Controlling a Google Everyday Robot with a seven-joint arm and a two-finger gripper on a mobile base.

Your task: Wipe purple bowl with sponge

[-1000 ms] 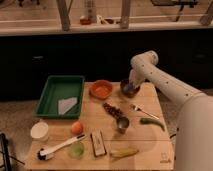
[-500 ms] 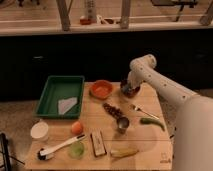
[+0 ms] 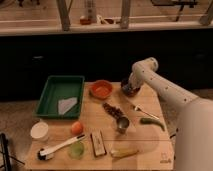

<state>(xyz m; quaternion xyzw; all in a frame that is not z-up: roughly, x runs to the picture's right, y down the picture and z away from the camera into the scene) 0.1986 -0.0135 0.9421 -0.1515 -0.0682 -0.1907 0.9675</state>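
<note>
The purple bowl stands near the far edge of the wooden worktop, toward its far right corner, and is partly covered by the robot's gripper, which is lowered directly onto or into it from above at the end of the white arm. The gripper is closed, but whether it carries anything cannot be told; the sponge cannot be made out. Just to the left of the purple bowl, also along the far edge, sits the orange bowl. Left of that, at the far left corner, lies the green tray with a white cloth in it. Toward the middle of the worktop a small metal cup stands, with a dark reddish cluster just beyond it. A green pepper lies near the right edge. Along the near edge lie a dark long block with a light stripe, a yellowish item and a white-handled brush; a white cup stands at the left edge.
</note>
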